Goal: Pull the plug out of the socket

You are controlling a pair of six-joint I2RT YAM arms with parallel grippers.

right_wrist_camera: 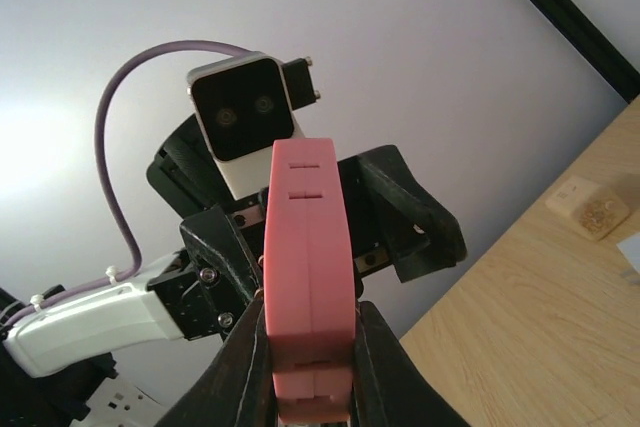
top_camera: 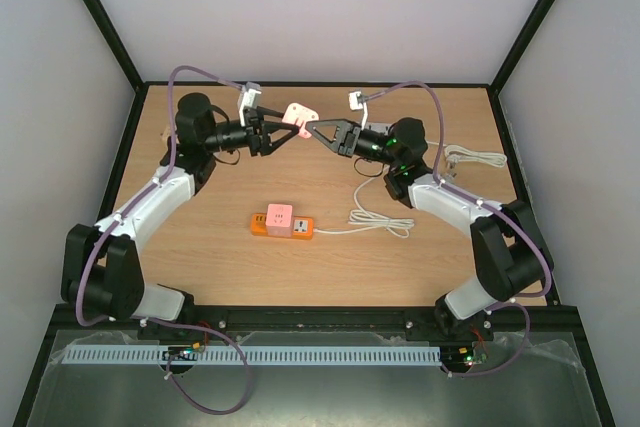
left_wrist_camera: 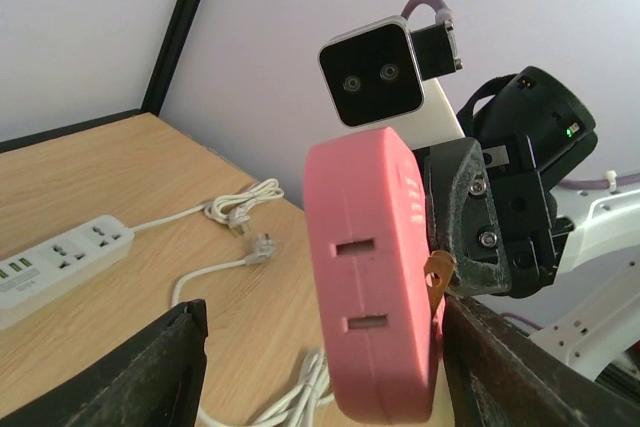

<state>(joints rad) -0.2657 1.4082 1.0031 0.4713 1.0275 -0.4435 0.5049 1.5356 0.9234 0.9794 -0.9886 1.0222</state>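
A pink plug adapter (top_camera: 298, 114) hangs in the air over the back of the table, between both grippers. My right gripper (top_camera: 310, 129) is shut on its lower end; in the right wrist view the fingers (right_wrist_camera: 235, 367) press both flat faces of the pink plug (right_wrist_camera: 308, 237). My left gripper (top_camera: 284, 133) is open, its jaws wide apart around the pink plug (left_wrist_camera: 375, 267), with the right finger (left_wrist_camera: 500, 367) close beside it. A brass prong (left_wrist_camera: 440, 269) shows at the plug's edge. An orange socket strip (top_camera: 300, 229) lies mid-table with another pink adapter (top_camera: 278, 215) in it.
A white cable (top_camera: 380, 222) runs from the orange strip and coils to its right. A white power strip (left_wrist_camera: 60, 262) with loose white plugs (left_wrist_camera: 245, 217) lies at the table's right side. A small beige block (right_wrist_camera: 590, 207) sits at the back left.
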